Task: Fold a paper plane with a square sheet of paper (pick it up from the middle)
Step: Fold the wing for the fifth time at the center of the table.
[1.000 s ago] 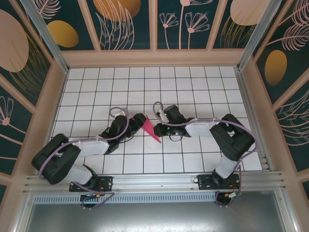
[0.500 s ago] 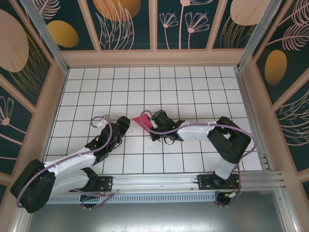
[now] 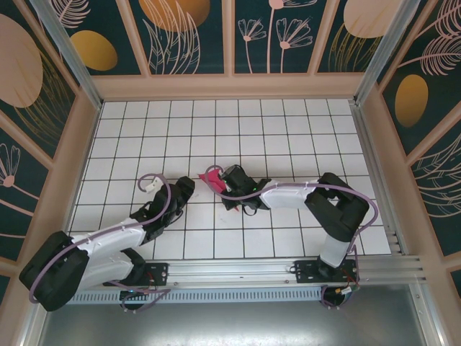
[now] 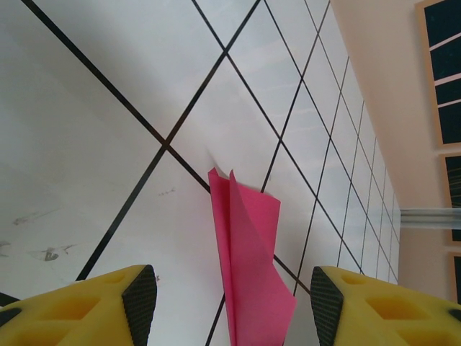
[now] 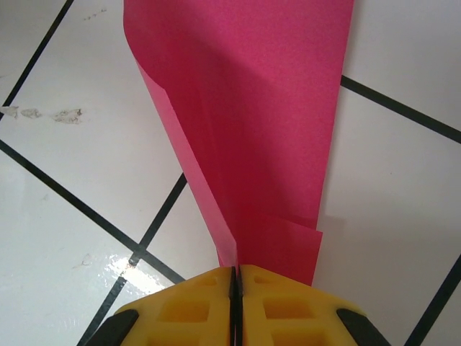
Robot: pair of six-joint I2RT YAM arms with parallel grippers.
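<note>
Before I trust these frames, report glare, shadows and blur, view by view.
Top external: even light, sharp, soft shadows under the arms. Left wrist: the paper plane is crisp, the left gripper slightly soft at the bottom edge. Right wrist: a bright glare patch on the table at lower left, a faint shadow right of the plane.

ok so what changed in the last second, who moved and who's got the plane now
The left gripper backed away from the paper plane to the left, and its fingers are now open and clear of it. The right gripper kept the plane about where it was. Unchanged: the right fingers stay pinched on the plane.
</note>
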